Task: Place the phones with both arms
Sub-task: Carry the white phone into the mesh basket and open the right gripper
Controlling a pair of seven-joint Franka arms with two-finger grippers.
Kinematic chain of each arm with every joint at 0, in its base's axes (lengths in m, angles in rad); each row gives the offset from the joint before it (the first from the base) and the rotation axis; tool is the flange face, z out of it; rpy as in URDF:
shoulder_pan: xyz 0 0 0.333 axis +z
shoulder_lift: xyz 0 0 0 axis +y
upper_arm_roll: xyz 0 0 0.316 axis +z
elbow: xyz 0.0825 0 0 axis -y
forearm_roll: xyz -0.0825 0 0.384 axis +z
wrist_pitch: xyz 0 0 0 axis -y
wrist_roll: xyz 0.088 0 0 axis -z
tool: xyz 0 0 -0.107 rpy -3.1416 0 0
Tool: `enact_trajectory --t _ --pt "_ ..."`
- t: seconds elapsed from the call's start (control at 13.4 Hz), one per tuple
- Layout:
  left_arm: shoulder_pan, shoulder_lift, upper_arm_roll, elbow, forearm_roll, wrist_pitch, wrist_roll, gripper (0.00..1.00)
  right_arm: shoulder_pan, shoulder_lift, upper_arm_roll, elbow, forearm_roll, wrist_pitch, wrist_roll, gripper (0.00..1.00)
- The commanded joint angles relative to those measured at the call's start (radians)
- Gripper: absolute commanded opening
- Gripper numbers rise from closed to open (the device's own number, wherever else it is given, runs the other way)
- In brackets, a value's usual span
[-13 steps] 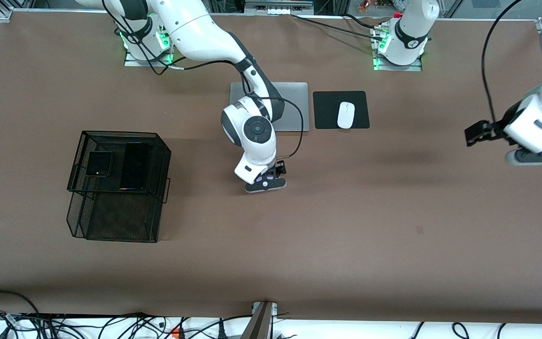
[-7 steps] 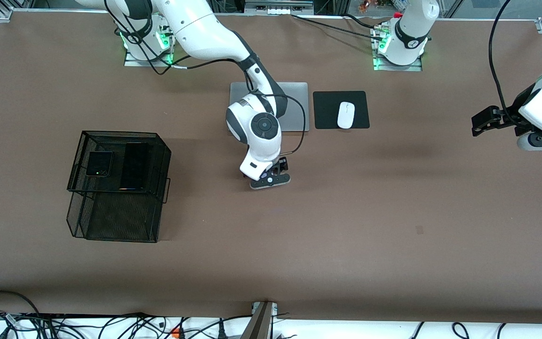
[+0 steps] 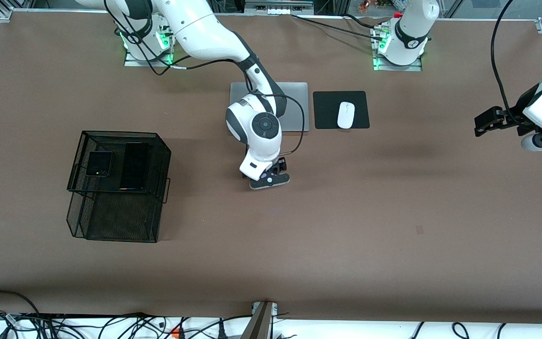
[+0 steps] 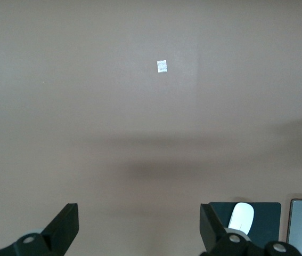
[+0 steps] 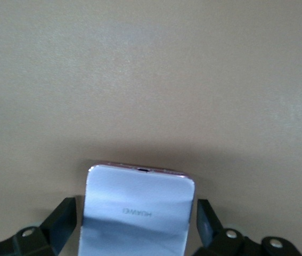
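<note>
Here the right tool (image 3: pixel 269 180) is seen low over the middle of the bench (image 3: pixel 346 226), its fingers (image 5: pixel 60 218) spread to either side of the pale lilac-white phone (image 5: pixel 137 210). Whether the pads touch the phone's edges cannot be told, so the tool is read as released rather than clamped. The phone lies flat on the bench, nearer to the front camera than the grey laptop (image 3: pixel 294 106). The other two phones, the squarish black phone (image 3: pixel 99 163) and the long black slab (image 3: pixel 135 165), are already set on the upper tier of the black mesh rack (image 3: pixel 118 188), toward the right arm's end of the bench.

The lilac phone is judged light, stiff and glossy, so a slip is likely unless it is taken across its two long edges, near mid-length, with firm pressure. Being thin and flat on the surface, it calls for the fingertips to be brought right down to the bench. Its glass face should be spared any knock.

The left tool (image 3: pixel 487 122) waits, released and empty, over the left arm's end of the bench.
</note>
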Motion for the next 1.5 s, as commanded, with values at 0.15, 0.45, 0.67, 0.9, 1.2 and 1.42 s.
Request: enact_trajectory --t 0.15,0.45,0.67,0.9,1.2,1.42 --pt "-0.002 0.006 -0.014 -0.017 0.061 -0.001 0.019 1.00 0.009 0.008 -0.008 -0.014 -0.030 0.006 0.013 0.99" --pt "0.005 0.024 -0.011 0.016 0.086 0.006 0.009 1.00 0.009 0.006 -0.008 -0.017 -0.024 0.023 0.028 0.20" --pt "0.005 0.038 -0.009 0.032 0.089 0.000 0.010 1.00 0.004 -0.023 -0.028 -0.016 -0.025 0.008 0.018 0.00" --pt "-0.001 0.041 -0.014 0.020 0.102 -0.004 0.009 1.00 0.003 -0.151 -0.176 -0.016 -0.014 -0.153 0.010 0.01" --pt "0.005 0.051 -0.011 0.035 0.100 -0.001 0.007 1.00 -0.083 -0.300 -0.299 -0.017 -0.010 -0.325 -0.111 0.02" --pt "-0.002 0.052 -0.012 0.035 0.100 -0.001 0.000 1.00 -0.227 -0.351 -0.304 -0.016 0.009 -0.399 -0.266 0.01"
